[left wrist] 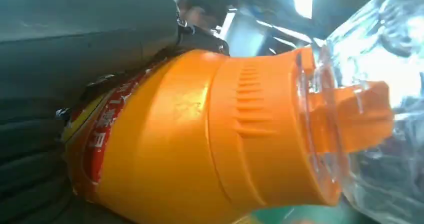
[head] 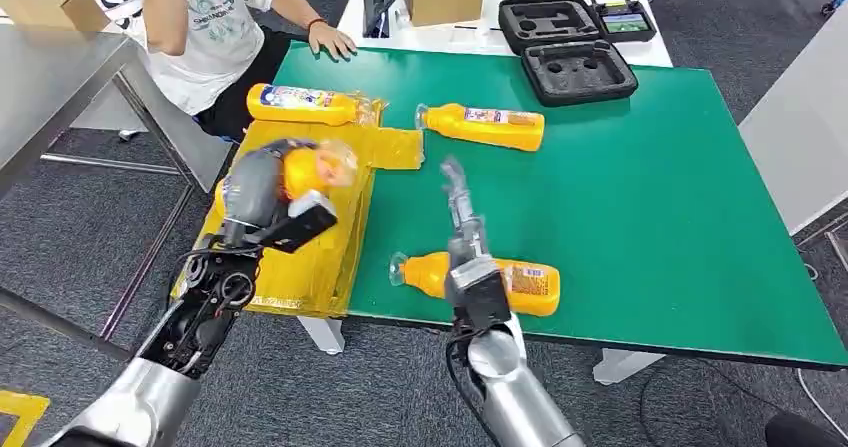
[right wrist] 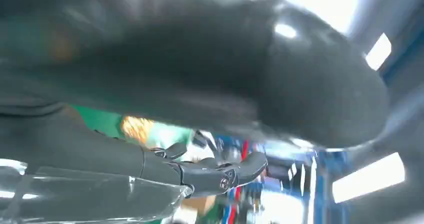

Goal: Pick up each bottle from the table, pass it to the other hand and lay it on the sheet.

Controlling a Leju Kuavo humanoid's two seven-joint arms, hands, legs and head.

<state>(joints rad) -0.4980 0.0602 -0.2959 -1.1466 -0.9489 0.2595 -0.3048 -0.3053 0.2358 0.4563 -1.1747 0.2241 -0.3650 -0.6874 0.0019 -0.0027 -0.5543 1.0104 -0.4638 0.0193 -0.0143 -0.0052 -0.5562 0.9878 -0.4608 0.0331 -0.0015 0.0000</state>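
The green table (head: 640,187) is carrying a yellow sheet (head: 300,267) at its left side, draped over the near-left edge. Three orange bottles are lying flat: one at the sheet's far end (head: 300,103), one on the green just right of the sheet's far corner (head: 485,125), and one near the near edge (head: 525,285), under the right forearm.

The left hand (head: 262,192) is hovering over the middle of the sheet, clamping a fourth bottle (left wrist: 200,144); the left wrist view is showing its fingers wrapped round the labelled body, with the clear-capped neck sticking out free. The right hand (head: 457,199) is standing above the green between the sheet and the near bottle, fingers extended and apart, holding nothing.

By my judgement, the step in hand is laying the held bottle on the sheet. To do it well, the left hand should be lowering until the bottle's side is touching the film, keeping the bottle level and clear of the one at the far end, and opening only once it is resting, since a round bottle is apt to roll off the draped near edge. A person's hand (head: 332,39) is resting on the table's far-left edge, well apart.
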